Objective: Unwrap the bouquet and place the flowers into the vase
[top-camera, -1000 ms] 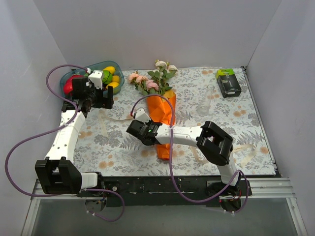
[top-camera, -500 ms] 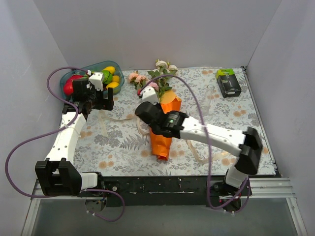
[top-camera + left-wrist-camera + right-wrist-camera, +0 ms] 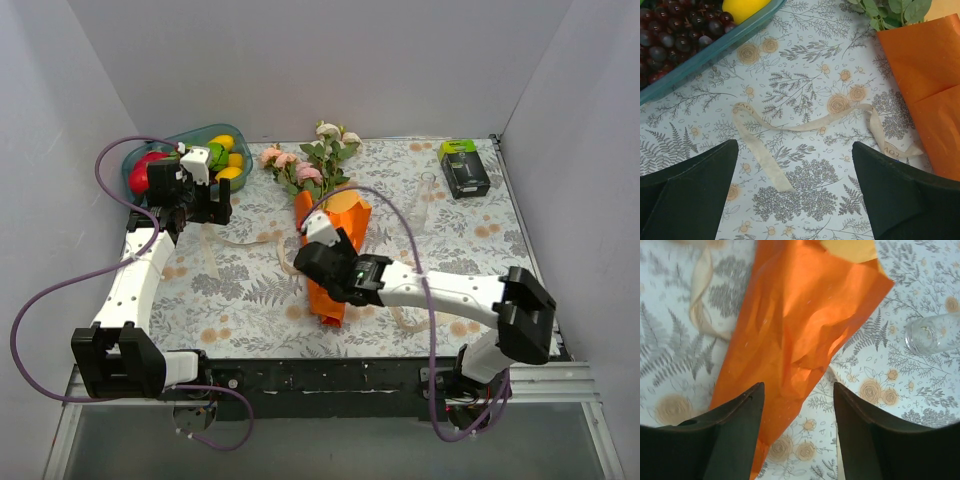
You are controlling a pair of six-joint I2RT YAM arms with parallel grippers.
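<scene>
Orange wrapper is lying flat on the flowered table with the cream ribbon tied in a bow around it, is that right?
Not quite. The orange wrapper does lie flat on the flowered table, but the cream ribbon is not tied around it. It lies loose and unknotted on the cloth beside the wrapper. The left wrist view shows this.

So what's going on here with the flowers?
Two robot arms are unwrapping a bouquet. The right claw hovers open over the orange paper wrapper, gripping nothing. The left claw hangs open above a loose ribbon near the fruit bowl. The roses lie in the paper; the glass vase is empty.
</scene>
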